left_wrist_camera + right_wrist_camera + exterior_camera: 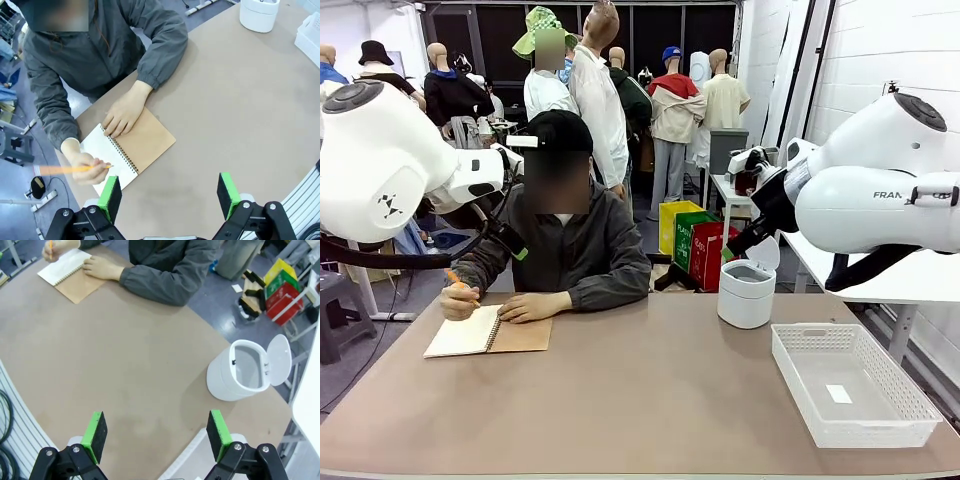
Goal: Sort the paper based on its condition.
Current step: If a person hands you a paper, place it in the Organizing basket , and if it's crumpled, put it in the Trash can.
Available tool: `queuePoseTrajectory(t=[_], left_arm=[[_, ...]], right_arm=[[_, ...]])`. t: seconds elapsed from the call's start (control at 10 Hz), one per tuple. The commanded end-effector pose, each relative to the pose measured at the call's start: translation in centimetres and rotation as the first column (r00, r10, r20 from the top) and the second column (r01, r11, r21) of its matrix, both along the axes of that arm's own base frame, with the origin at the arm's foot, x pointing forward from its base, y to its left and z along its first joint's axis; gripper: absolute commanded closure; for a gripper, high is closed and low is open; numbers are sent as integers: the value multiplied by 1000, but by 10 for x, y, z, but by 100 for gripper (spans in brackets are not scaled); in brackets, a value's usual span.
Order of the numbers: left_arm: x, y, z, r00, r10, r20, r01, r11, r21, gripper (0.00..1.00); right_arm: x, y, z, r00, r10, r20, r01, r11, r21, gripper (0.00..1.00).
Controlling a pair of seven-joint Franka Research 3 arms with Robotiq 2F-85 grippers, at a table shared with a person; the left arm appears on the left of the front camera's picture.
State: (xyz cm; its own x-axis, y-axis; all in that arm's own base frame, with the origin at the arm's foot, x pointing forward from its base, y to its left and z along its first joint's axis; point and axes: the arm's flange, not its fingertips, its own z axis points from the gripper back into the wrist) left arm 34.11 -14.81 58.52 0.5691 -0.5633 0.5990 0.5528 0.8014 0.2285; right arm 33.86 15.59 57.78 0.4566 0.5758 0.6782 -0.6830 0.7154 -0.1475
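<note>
No loose paper is on the tabletop. A person at the far side writes with an orange pencil (70, 169) on the white page of an open spiral notebook (490, 332) (127, 152) (70, 272) with a brown cover. The person's other hand (122, 115) rests on it. My left gripper (170, 195) hangs open high above the table, near the notebook, with nothing between its green pads. My right gripper (156, 435) is also open and empty, high over the table's right half.
A white bin (747, 290) (240, 372) with its lid up stands at the far right. A white mesh basket (850, 385) sits at the near right, a small white sticker (838, 393) on its floor. The brown table (650, 400) is bare in the middle.
</note>
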Motion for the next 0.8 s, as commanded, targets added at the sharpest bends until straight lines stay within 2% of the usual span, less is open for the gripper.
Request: queuePoseTrajectory(t=[0.0, 0.1, 0.5, 0.7], left_arm=[[-2, 10, 0, 997, -80, 20, 81, 996, -40, 0], [-2, 15, 3, 990, -139, 38, 142, 986, -82, 0], [-1, 30, -1, 967, -242, 84, 254, 947, -198, 0], [2, 34, -6, 964, -246, 95, 262, 940, -220, 0]], right_arm=[[4, -8, -1, 997, 75, -9, -75, 996, 49, 0], [5, -13, 2, 994, 111, 1, -111, 991, 79, 0], [6, -21, 6, 976, 213, 46, -218, 962, 162, 0], [8, -20, 4, 972, 228, 62, -235, 956, 178, 0]])
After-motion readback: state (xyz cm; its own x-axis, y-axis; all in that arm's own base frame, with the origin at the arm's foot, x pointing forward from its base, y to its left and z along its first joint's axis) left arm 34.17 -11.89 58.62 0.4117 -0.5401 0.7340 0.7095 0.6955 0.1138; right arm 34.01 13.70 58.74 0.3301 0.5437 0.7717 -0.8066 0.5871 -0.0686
